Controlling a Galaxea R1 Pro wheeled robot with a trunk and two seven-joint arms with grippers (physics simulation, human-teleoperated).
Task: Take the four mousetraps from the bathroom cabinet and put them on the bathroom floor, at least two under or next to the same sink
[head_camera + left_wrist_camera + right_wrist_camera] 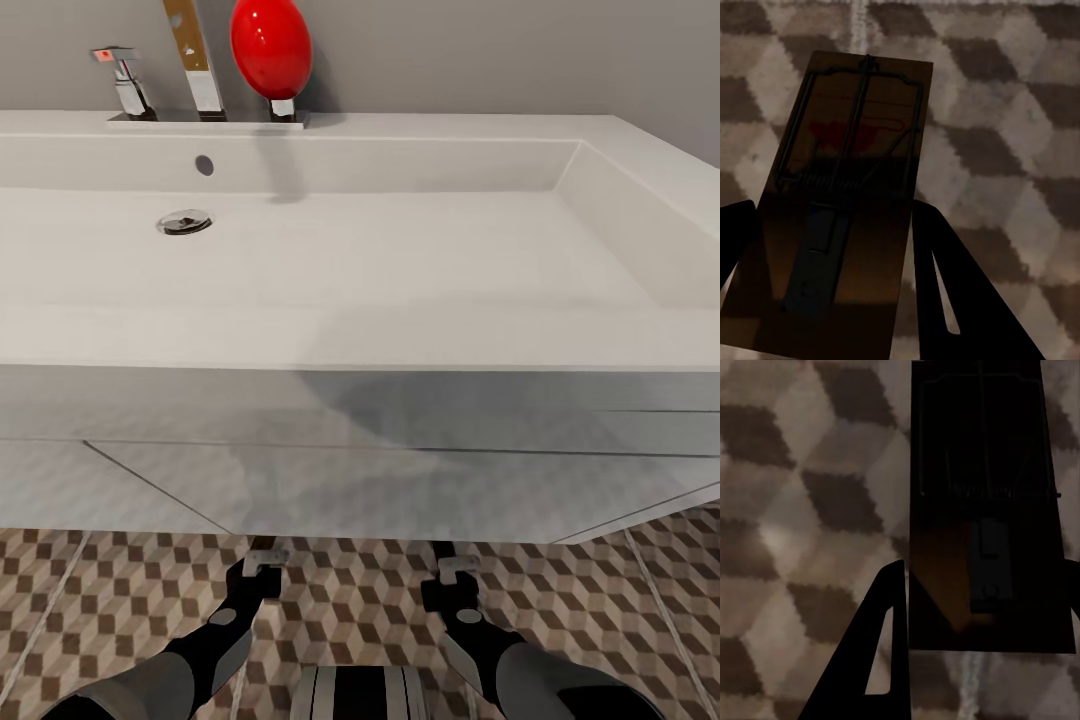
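Both arms reach low under the front of the wide white sink (400,340). In the left wrist view a brown wooden mousetrap (855,135) with wire parts sits between the dark fingers (952,285) of my left gripper (832,217), just above the cube-patterned bathroom floor (1005,150). My right gripper (986,577) grips a second mousetrap (979,450) over the same tiles (810,510). From the head, the left gripper (262,562) and right gripper (455,572) show at the sink's lower edge. The cabinet is out of view.
The sink carries a chrome tap (128,85), a round drain (184,222) and a red oval object (271,48) on its back ledge. Its grey underside (360,480) overhangs the grippers. Patterned floor (350,610) stretches to either side of the arms.
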